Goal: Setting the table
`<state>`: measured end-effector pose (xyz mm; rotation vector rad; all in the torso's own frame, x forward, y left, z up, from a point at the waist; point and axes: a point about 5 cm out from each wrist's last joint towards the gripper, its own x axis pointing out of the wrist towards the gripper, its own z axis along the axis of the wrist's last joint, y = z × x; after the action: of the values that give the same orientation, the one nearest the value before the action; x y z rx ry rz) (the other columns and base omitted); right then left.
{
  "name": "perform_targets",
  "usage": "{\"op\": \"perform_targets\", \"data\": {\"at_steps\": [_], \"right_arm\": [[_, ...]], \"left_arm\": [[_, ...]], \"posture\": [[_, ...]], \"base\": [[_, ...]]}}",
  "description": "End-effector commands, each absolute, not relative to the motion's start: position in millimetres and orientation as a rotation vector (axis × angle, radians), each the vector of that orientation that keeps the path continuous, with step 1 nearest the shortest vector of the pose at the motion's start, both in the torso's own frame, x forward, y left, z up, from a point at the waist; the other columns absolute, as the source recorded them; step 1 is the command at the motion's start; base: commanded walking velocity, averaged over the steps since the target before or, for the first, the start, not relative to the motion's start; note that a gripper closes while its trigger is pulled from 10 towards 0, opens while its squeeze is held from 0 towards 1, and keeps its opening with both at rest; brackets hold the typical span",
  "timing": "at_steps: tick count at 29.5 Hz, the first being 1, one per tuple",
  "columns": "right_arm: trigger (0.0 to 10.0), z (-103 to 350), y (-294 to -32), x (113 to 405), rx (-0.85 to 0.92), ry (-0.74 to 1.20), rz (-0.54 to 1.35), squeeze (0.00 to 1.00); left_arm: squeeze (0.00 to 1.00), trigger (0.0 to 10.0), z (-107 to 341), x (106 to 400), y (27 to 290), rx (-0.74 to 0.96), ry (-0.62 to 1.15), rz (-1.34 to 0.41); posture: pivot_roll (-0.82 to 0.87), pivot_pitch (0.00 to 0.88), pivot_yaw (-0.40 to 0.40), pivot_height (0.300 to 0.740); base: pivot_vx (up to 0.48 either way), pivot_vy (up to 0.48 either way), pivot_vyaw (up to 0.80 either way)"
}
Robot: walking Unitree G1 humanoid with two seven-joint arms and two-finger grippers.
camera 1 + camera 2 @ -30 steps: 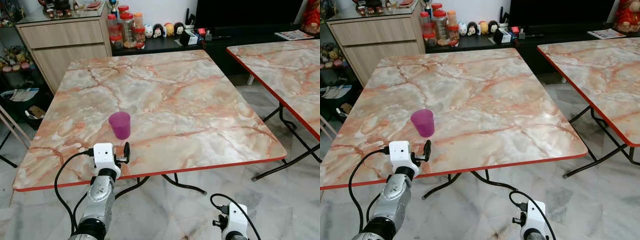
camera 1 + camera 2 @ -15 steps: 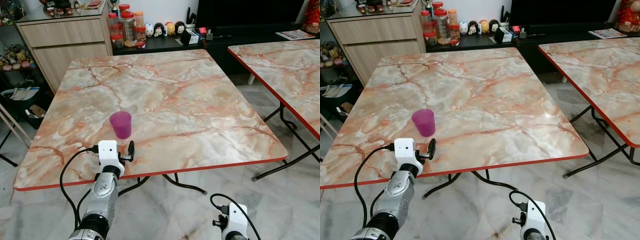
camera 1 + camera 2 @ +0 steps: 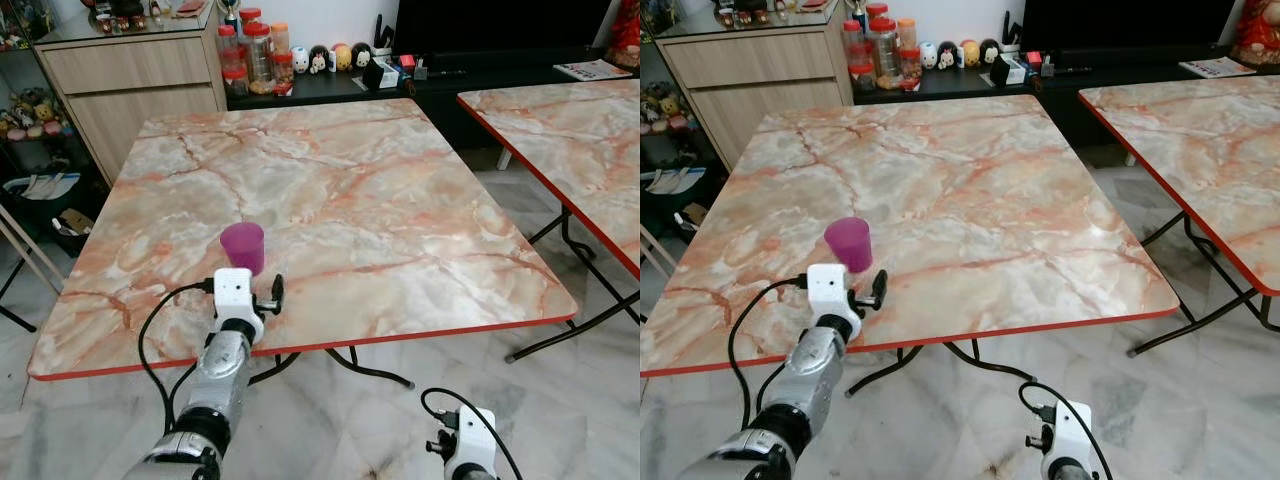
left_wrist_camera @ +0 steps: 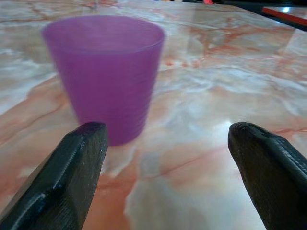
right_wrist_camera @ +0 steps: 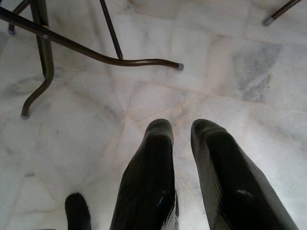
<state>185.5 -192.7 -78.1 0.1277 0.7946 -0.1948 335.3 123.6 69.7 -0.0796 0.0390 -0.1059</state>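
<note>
Marble-patterned and red-edged, the square surface in front of you carries one thing: a purple cup, upright, on its near left part, well apart from the far edge. Your left hand sits low over the near edge just behind the cup, fingers spread wide; in the left wrist view the cup stands ahead of the gap, nearer one finger than the other, and not touched by either. From the head views the white wrist block partly covers the cup's base, with a black cable looping off the arm beside it.

Your right hand hangs low beside the surface, pointing down at the pale marble floor, its two fingers close together with a thin gap between them. A dark metal leg of the surface curves across the floor ahead of it.

Around you: a second marble surface to the right, a wooden cabinet at the far left, jars and small figures on a low dark shelf beyond the far edge.
</note>
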Motion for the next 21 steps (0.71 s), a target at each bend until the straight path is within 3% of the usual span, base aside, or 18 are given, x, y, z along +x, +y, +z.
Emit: {"op": "perform_targets", "data": {"at_steps": [1, 16, 21], "right_arm": [[10.0, -78, -195, 185, 0.118, 0.790, -0.197, 0.00], [10.0, -78, -191, 187, 0.119, 0.791, -0.185, 0.00], [10.0, -79, -191, 184, 0.123, 0.796, -0.191, 0.00]], "left_arm": [[0.00, 10.0, 71, 338, 121, -0.061, 0.051, -0.117], [0.00, 10.0, 82, 342, 138, -0.021, -0.022, -0.040], [0.00, 10.0, 89, 341, 156, -0.064, -0.067, 0.016]], "posture": [[-0.05, 0.000, 0.009, 0.740], [-0.04, 0.000, 0.007, 0.740], [-0.03, 0.000, 0.013, 0.740]], "base": [[0.000, 0.000, 0.00], [0.000, 0.000, 0.00], [0.000, 0.000, 0.00]]}}
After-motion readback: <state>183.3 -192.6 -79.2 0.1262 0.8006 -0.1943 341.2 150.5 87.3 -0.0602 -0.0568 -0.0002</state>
